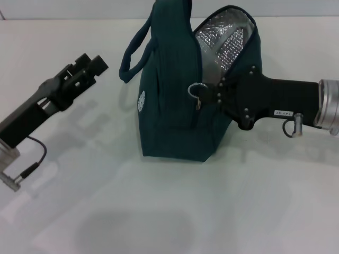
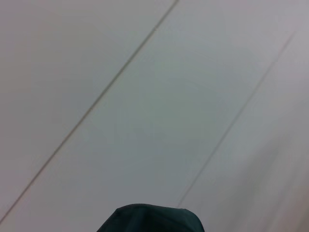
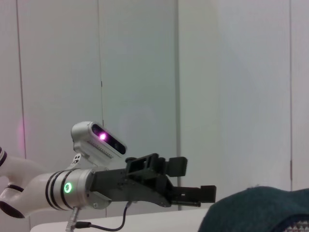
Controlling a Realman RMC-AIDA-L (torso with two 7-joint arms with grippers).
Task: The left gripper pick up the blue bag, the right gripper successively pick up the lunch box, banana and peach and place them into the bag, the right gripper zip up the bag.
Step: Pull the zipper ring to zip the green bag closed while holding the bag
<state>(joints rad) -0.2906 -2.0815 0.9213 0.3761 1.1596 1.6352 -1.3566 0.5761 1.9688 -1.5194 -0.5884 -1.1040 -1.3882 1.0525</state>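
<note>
— On the table [image 1: 175,211], toward its far middle, what stands there?

— The blue bag [image 1: 169,106], upright, its mouth partly open so the silver foil lining [image 1: 222,39] shows at the upper right. One loop handle [image 1: 132,55] sticks out to its left side, and a round white logo [image 1: 141,101] sits low on the facing panel.

— And the ring zipper pull [image 1: 196,90]?

— It hangs at the bag's near edge, just beside the tips of the right gripper [image 1: 225,92], which reaches in level from the right and touches the bag there. Whether its jaws pinch anything, I cannot tell.

— The other arm?

— The left gripper [image 1: 90,63] hangs well apart from the bag, to its left, above the table, jaws wide open and holding nothing. The right wrist view shows it [image 3: 193,181] beyond the bag's dark fabric [image 3: 256,210].
</note>
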